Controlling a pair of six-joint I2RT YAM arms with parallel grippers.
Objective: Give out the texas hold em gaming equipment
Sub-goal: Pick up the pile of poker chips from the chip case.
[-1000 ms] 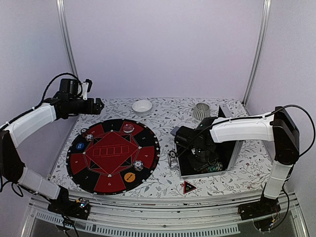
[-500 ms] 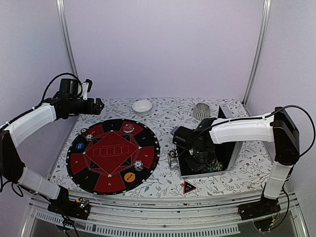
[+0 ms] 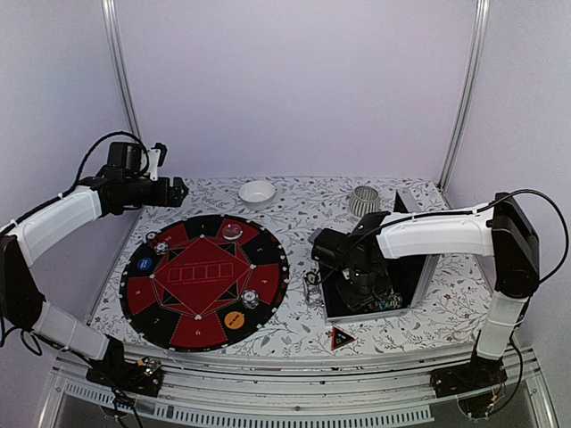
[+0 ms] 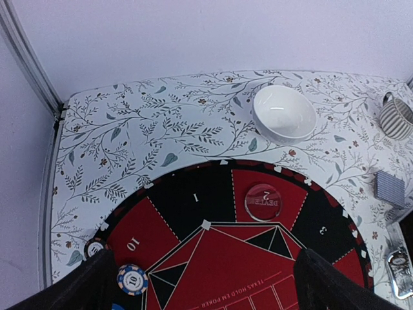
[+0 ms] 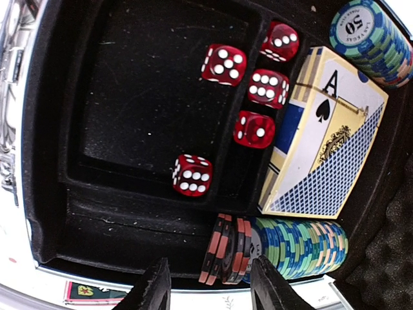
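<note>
The round red-and-black poker mat (image 3: 203, 281) carries a clear dealer button (image 4: 262, 201), striped chips (image 4: 132, 279), a blue disc (image 3: 144, 264) and an orange disc (image 3: 234, 319). My left gripper (image 4: 206, 284) hangs open, high over the mat's back-left edge, holding nothing. My right gripper (image 5: 210, 287) is down inside the black case (image 3: 343, 312), open, its fingertips on either side of a few red-and-black chips (image 5: 229, 258) standing on edge and not touching them. A green-and-blue chip row (image 5: 297, 248), a card box (image 5: 322, 135) and several red dice (image 5: 192, 174) lie beside them. A red triangular marker (image 3: 342, 338) lies in front of the case.
A white bowl (image 3: 257, 192) and a ribbed grey cup (image 3: 364, 201) stand at the back of the flowered table. A patterned card (image 4: 389, 188) lies between mat and case. Another chip stack (image 5: 371, 35) fills the case's far corner. The case's metal latch (image 3: 311, 287) sticks out towards the mat.
My right gripper has shifted slightly to the left inside the case and its jaws have widened. The left arm has not moved.
</note>
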